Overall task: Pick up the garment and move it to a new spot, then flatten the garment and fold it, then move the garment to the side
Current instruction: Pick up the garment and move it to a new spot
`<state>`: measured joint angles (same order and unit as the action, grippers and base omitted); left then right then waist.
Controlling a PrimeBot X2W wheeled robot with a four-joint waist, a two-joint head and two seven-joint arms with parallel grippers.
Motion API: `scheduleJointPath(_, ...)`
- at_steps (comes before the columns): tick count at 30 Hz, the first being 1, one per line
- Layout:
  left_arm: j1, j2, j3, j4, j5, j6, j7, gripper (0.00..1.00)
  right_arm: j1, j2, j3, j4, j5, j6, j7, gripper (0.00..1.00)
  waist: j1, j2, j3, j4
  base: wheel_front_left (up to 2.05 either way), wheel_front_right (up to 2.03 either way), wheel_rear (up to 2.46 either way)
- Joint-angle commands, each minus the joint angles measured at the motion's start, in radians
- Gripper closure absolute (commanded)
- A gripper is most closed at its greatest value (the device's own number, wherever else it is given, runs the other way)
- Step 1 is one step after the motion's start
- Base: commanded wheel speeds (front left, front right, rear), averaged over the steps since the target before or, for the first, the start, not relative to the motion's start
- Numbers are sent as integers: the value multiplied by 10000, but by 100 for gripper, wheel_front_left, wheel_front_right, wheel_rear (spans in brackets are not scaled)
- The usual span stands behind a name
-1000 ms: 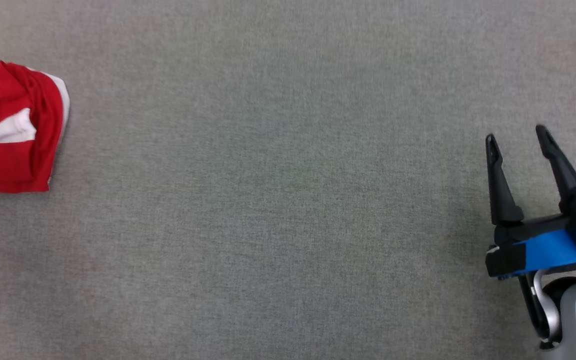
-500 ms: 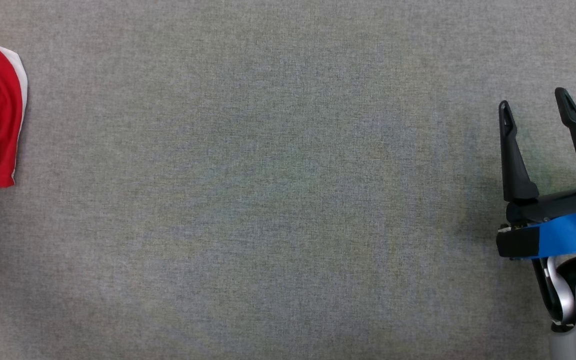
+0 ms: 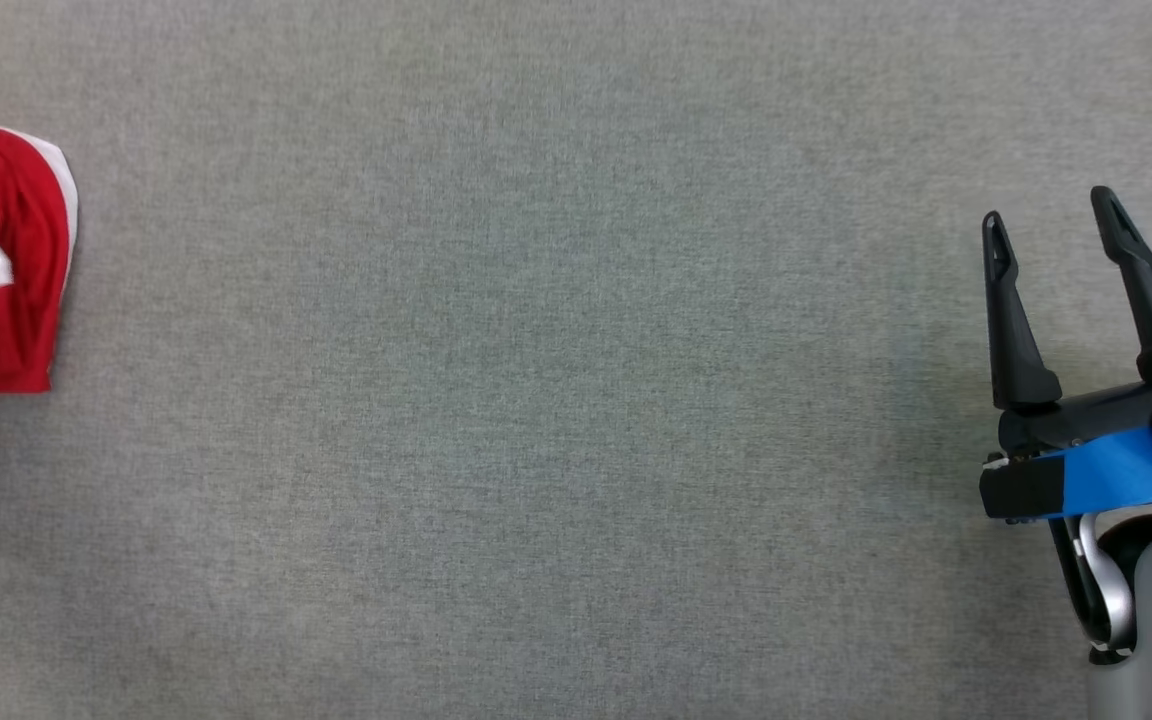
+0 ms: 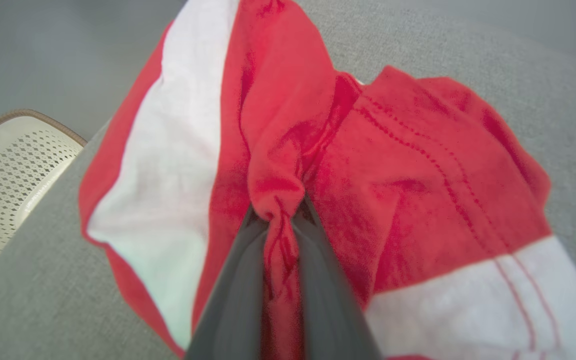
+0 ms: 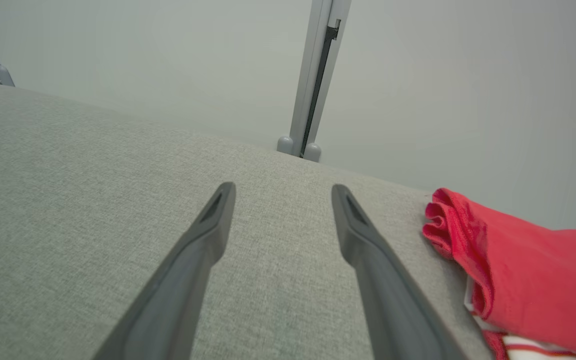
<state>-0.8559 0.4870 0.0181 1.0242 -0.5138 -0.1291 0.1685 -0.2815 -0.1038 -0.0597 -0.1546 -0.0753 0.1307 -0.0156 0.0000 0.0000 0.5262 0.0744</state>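
The grey table (image 3: 536, 400) was mostly bare, with the red-and-white garment (image 3: 6, 280) bunched at its left side. My left gripper (image 4: 280, 220) was pinched on a fold, ready to lift it. My right gripper (image 3: 1048, 208) hovered spread and empty, in reserve.

grey cloth surface (image 3: 576, 400), pale perforated basket (image 4: 13, 175), grey post (image 5: 313, 100)

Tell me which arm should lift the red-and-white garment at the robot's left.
Left. The left gripper is pinched on a fold of the red-and-white garment, while the right gripper stands open over the grey surface, far across from it.
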Motion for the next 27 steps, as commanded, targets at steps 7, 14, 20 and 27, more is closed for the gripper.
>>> scheduleJointPath(7, -240, 397, -745, -895, 318, -17, -2282, 100, -1, 166, -24, 617, 260, 1, -349, 0, 0, 0, -1027, -353, 0, 0, 0)
scheduleJointPath(14, -825, 535, -1548, -1863, 675, -18, -3577, 100, 146, 353, 60, 1323, 530, 1, -778, 0, 0, 0, -1892, -779, 0, 0, 0)
scheduleJointPath(20, -1305, 571, -2205, -3314, 1067, -18, -3827, 100, 376, 496, 170, 1990, 878, 1, -1227, 0, 0, 0, -2461, -1429, 0, 0, 0)
scheduleJointPath(27, -1556, 287, -2874, -5480, 1353, 64, -3084, 100, 504, 533, 523, 2833, 1585, 1, -1754, 0, 0, 0, -2872, -2442, 0, 0, 0)
